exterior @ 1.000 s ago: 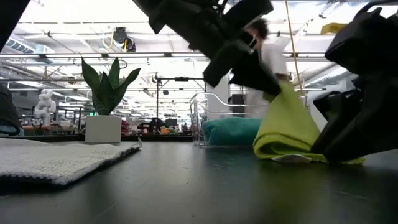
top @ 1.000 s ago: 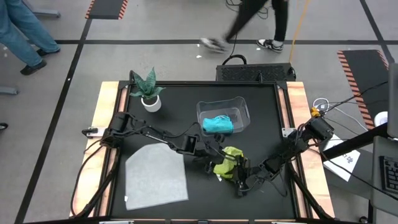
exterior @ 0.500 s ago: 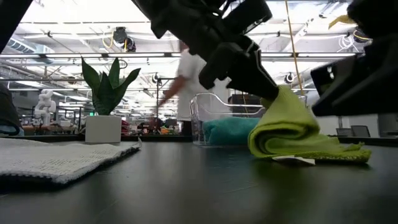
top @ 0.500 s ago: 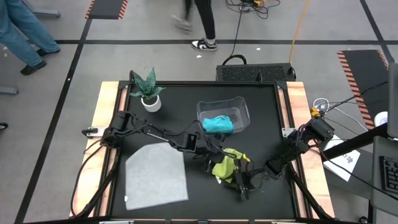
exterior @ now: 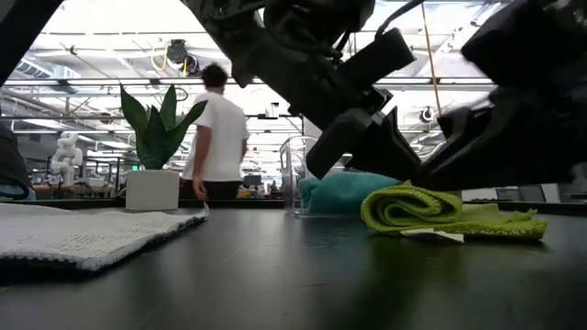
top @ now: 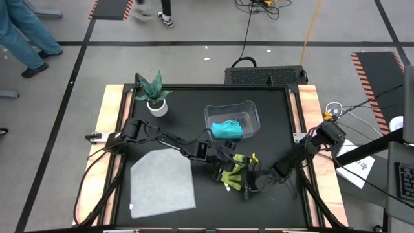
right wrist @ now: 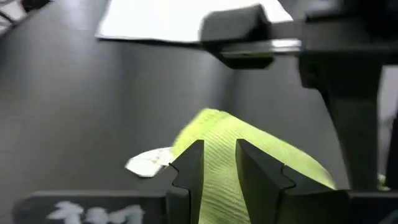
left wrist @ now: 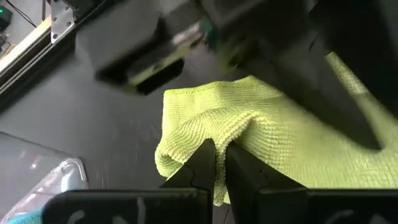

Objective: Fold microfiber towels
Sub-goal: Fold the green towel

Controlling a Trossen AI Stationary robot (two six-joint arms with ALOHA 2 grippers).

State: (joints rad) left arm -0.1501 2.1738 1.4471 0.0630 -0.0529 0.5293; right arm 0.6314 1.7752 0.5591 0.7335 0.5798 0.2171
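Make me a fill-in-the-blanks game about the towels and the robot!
1. The left gripper is pinching the ____ towel.
2. The teal towel sits inside the clear ____.
3. The grey towel lies ____ on the table.
4. A potted ____ stands at the table's far left corner.

Missing words: yellow-green; bin; flat; plant

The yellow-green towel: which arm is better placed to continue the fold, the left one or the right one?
Probably the left. The left gripper is shut on a raised fold of the yellow-green towel, so it can carry that edge across. The right gripper is open over the towel, at the end by its white label, and could hold that down.
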